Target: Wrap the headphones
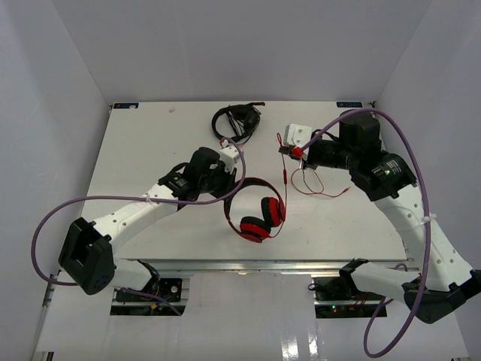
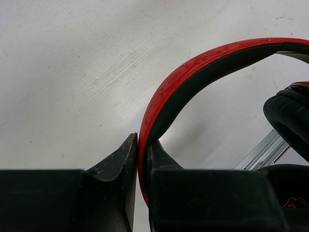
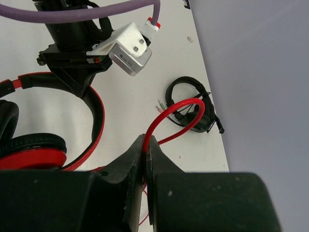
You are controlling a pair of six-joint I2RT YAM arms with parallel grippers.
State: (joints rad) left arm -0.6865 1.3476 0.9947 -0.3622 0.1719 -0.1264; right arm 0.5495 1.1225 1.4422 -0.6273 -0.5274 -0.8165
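The red headphones are held above the white table near its front middle, ear cups together and headband arching away. My left gripper is shut on the left side of the headband, which passes between its fingers. The thin red cable loops on the table to the right of the headphones. My right gripper is shut on a looped part of the cable, pinched between its fingertips, and holds it above the table. The red headphones also show in the right wrist view.
The black headphones with a black cable lie at the table's back middle and show in the right wrist view. Grey walls close in the table on three sides. A metal rail runs along the front edge.
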